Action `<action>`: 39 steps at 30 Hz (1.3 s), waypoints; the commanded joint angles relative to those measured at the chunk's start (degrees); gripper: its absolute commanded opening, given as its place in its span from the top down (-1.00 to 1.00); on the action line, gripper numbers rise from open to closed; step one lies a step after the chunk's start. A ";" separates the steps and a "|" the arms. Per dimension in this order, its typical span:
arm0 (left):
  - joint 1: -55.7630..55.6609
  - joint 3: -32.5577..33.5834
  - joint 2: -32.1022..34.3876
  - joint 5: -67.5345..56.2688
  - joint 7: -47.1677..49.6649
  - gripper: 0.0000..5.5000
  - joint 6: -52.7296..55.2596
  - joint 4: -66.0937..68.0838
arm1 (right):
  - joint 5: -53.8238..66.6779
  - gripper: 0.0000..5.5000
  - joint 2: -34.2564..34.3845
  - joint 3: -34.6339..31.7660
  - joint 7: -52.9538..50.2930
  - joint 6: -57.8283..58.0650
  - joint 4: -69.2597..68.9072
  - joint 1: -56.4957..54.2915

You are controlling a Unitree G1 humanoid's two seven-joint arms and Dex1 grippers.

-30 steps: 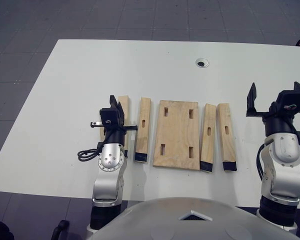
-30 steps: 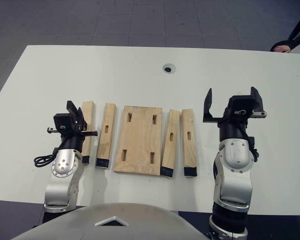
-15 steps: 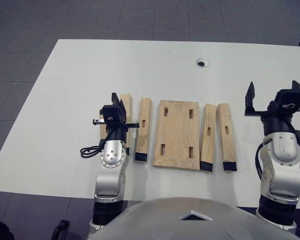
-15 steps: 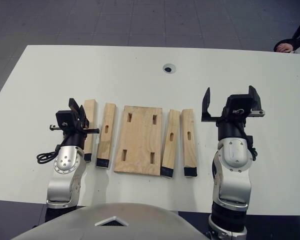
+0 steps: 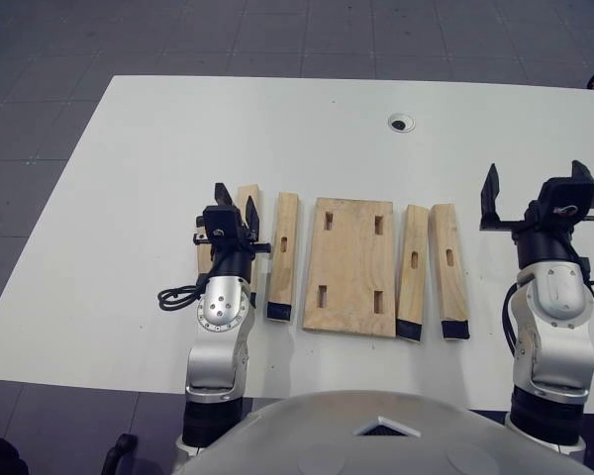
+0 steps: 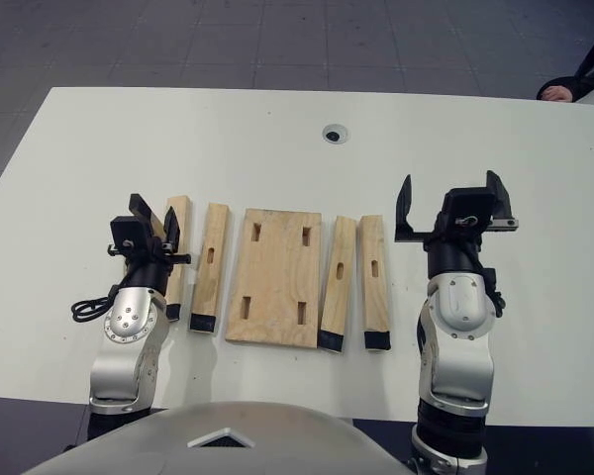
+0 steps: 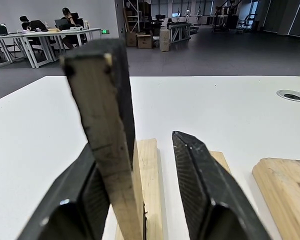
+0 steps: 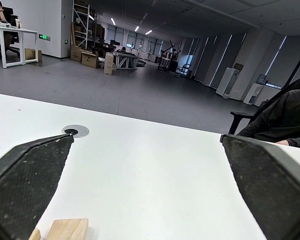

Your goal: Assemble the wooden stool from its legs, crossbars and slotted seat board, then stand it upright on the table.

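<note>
2 tools stand nearest, one on each side of the parts laid flat on the white tabletop [image 5: 178, 129]. The left tool [image 5: 235, 200] sits over the 1st leg [image 6: 179, 210] with its fingers apart. In the left wrist view a wooden strip [image 7: 107, 150] lies against 1 finger with a clear gap to the other. It does not look pinched, and I cannot tell whether it is a crossbar. The right tool [image 5: 536, 193] is spread wide with nothing between its fingers, to the right of the row and apart from it.

Just beyond, the parts lie side by side with their dark-capped ends towards the robot. The 2nd leg [image 5: 284, 252] is just beside the 1st, and the seat board [image 5: 352, 267] with its 4 slots lies in the middle. Right of it are the 3rd leg [image 5: 412, 282] and the 4th leg [image 5: 447, 282], close together. Farthest off is a cable hole [image 5: 400, 123].

The pieces look like solid wood: stiff, fairly light, not fragile, with smooth faces that could slip between hard fingers. A leg is probably best taken across its narrow width near mid-length, clear of the slot. The board looks too wide for that, so an edge grip through its thickness seems likelier.
</note>
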 commanded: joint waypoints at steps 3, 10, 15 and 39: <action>-0.16 0.43 0.26 0.39 -0.42 -0.07 0.00 -1.06 | -0.32 -1.00 0.53 -0.04 -0.36 0.02 0.35 -0.35; -4.84 4.91 0.24 0.15 0.77 -0.18 1.19 -1.54 | -0.27 -1.00 0.78 -0.16 -0.56 -0.47 0.41 0.20; -7.44 7.02 0.14 -0.30 0.42 -0.18 2.48 -2.37 | -0.22 -1.00 0.90 -0.40 -0.74 -0.81 0.44 0.66; -25.52 15.24 3.35 -10.09 -2.20 -0.18 17.91 -8.11 | -0.28 -1.00 1.63 0.85 -1.04 -2.14 2.39 0.37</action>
